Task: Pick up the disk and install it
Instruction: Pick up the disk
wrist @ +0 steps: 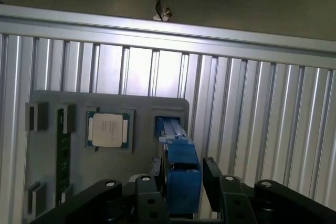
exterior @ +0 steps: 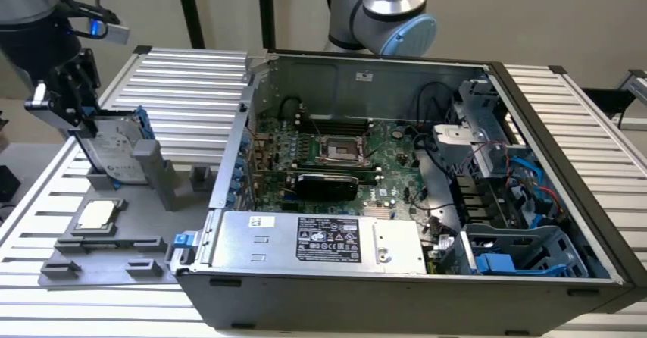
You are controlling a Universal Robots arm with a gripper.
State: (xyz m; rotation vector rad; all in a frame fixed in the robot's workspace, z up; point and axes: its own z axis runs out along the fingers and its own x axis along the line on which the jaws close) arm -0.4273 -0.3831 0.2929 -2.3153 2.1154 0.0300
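The disk stands on edge in a slot of the grey fixture plate on the exterior view's left, silver-grey with a blue carrier frame. My gripper is lowered over its top edge. In the wrist view the disk's blue edge runs between my two black fingers, one on each side with a thin gap showing. The gripper is open around the disk, which still sits in its slot.
An open computer case fills the middle and the exterior view's right, with its motherboard, a silver power supply and blue drive bays. A square chip and a green memory stick lie on the fixture plate.
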